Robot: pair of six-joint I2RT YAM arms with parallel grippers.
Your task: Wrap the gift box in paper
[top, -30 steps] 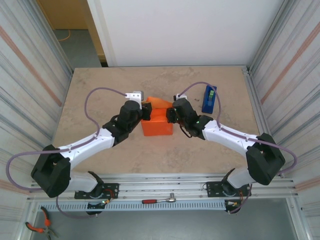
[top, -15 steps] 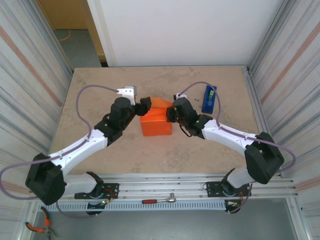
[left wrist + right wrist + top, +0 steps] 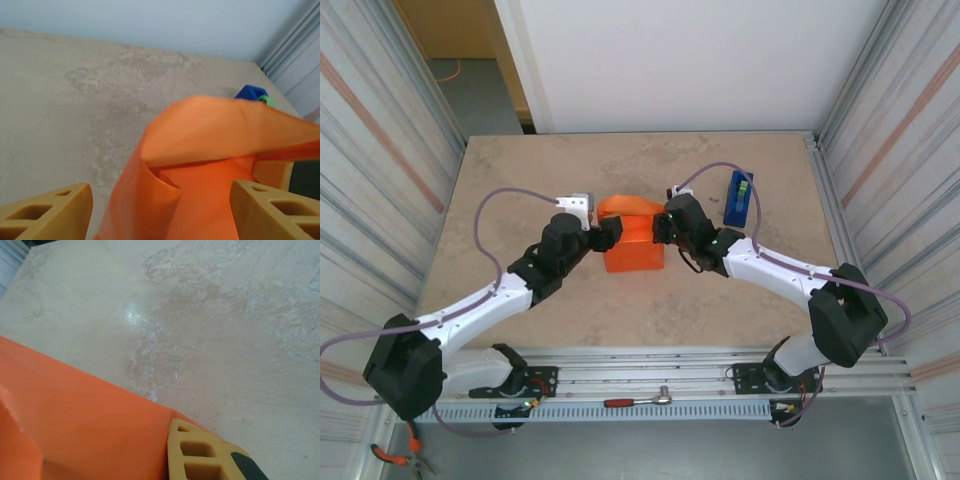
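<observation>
A beige marbled surface [image 3: 520,180] is flanked by ribbed metal walls [image 3: 380,150]. From above, the orange paper [image 3: 635,250] is seen folded into a boxy parcel at mid-surface, a blue tape dispenser [image 3: 739,197] well apart on its right. Up close, the left tool [image 3: 160,210] is spread wide, a raised paper flap arched between its fingers [image 3: 45,212]. One finger [image 3: 200,460] of the right tool [image 3: 661,230] is pressed against the paper; the tool is nearly shut, closed on the paper.

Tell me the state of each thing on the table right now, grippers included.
paper: folded into a boxy shape, far flap raised.
left gripper: open, fingers straddling the raised flap.
right gripper: against the paper's right side; nearly shut, closed on the paper.
tape dispenser: standing apart, untouched.
</observation>
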